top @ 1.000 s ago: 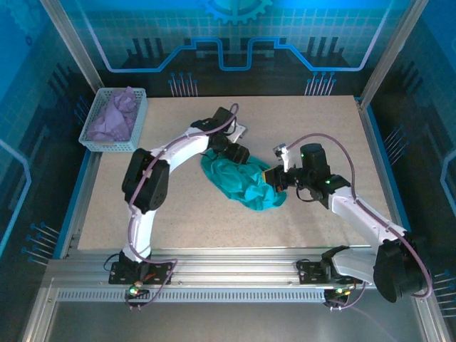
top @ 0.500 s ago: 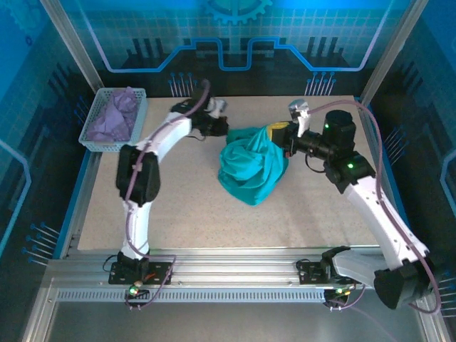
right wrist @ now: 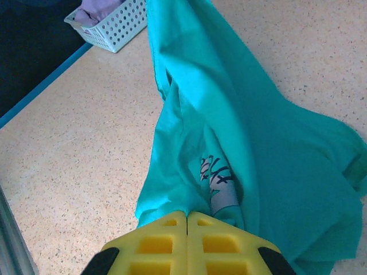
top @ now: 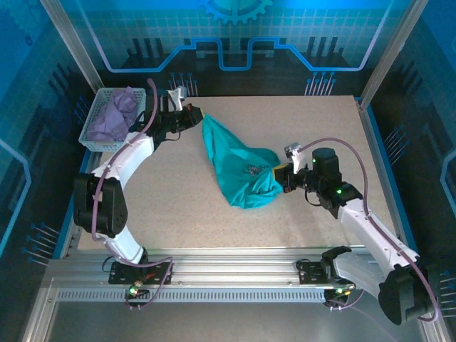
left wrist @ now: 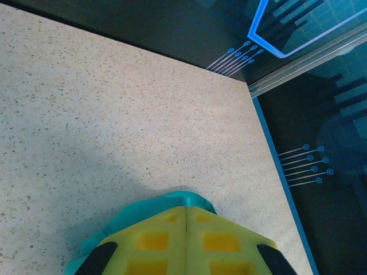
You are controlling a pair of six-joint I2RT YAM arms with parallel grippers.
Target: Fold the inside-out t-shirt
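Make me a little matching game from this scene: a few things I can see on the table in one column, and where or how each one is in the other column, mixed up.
Things:
1. t-shirt
2. basket
3. lavender cloth
4. right gripper

Descriptions:
A. lies inside the basket
B. shut on one end of the t-shirt
C. stands at the far left corner of the table
D. teal, drawn out across the middle of the table

Pairs: 1-D, 2-C, 3-A, 4-B.
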